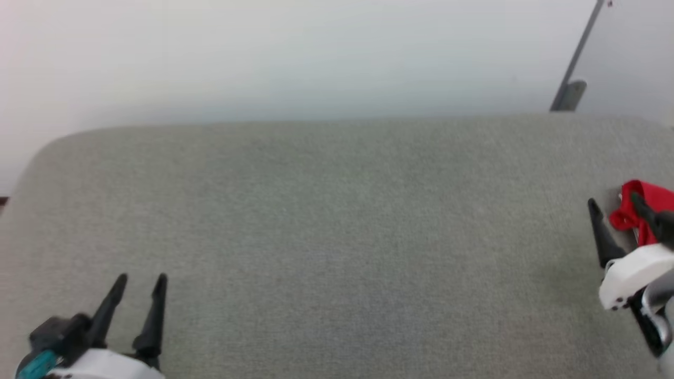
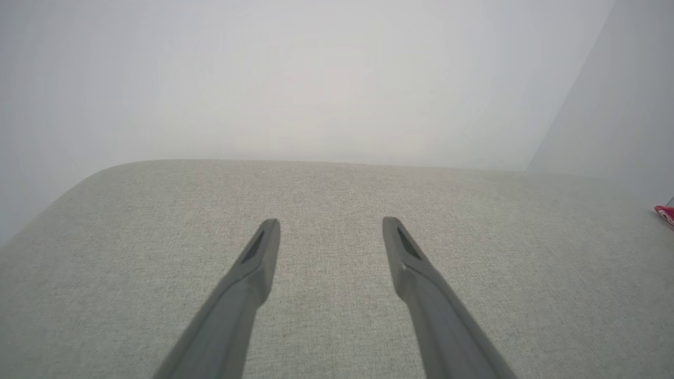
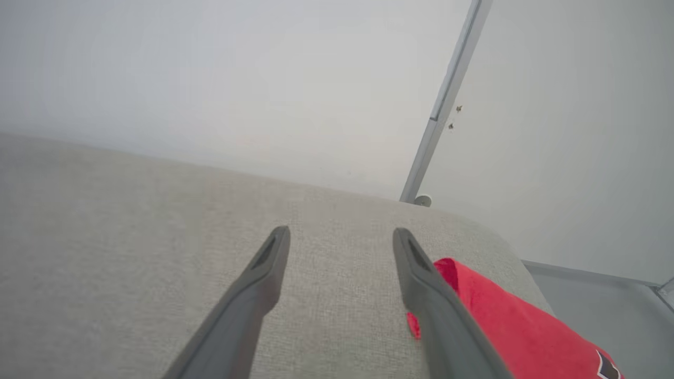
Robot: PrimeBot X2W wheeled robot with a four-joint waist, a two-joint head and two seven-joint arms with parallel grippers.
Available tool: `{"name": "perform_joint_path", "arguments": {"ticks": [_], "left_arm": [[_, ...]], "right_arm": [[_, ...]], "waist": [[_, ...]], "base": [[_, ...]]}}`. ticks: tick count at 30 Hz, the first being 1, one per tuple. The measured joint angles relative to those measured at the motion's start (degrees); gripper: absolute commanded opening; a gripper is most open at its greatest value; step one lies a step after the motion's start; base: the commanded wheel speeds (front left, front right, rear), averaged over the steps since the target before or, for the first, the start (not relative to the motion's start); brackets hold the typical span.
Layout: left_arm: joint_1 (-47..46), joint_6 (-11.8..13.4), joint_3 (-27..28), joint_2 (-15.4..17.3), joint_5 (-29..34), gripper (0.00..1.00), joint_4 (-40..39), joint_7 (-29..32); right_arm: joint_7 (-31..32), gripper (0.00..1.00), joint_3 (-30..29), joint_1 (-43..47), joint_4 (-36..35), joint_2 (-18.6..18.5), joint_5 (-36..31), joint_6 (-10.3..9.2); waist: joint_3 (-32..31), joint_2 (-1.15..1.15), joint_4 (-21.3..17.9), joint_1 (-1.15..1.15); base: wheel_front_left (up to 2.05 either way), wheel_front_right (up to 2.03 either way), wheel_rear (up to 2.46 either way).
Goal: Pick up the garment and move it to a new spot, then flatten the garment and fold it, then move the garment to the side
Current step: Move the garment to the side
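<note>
The red garment (image 1: 653,205) lies at the right edge of the grey fabric table (image 1: 337,237), cut off by the edge of the head view. In the right wrist view the garment (image 3: 505,321) spreads to the lower right, a black-and-white mark at its corner. My right gripper (image 1: 613,202) is open above the table just left of the cloth; its right finger (image 3: 432,295) overlaps the garment's edge, with nothing between the jaws (image 3: 341,231). At the table's near left, my left gripper (image 1: 141,279) hovers open and empty (image 2: 330,223). A sliver of red cloth (image 2: 664,213) shows at the far right of the left wrist view.
A pale wall rises behind the table. A grey metal post (image 1: 576,58) with a foot (image 1: 568,97) stands behind the table's far right corner, seen also as a post (image 3: 447,100) in the right wrist view. The table's rounded corners drop off at far left and right.
</note>
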Motion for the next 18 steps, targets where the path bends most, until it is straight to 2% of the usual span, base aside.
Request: {"name": "perform_joint_path", "arguments": {"ticks": [10, 18], "left_arm": [[5.4, -0.2, 5.5, -1.1, 2.8, 1.0, -0.8, 0.0], [8.1, -0.2, 6.0, -1.7, 2.7, 1.0, -1.1, 0.0]], "right_arm": [[0.0, 1.0, -7.9, 13.5, -14.7, 7.1, -6.7, 0.0], [0.0, 1.0, -11.1, 21.5, -19.3, 10.8, -9.6, 0.0]], "waist": [[-3.9, 0.0, 2.8, 0.0], [-5.0, 0.0, 4.1, 0.0]], "base": [[0.0, 0.0, 0.0], [0.0, 0.0, 0.0]]}}
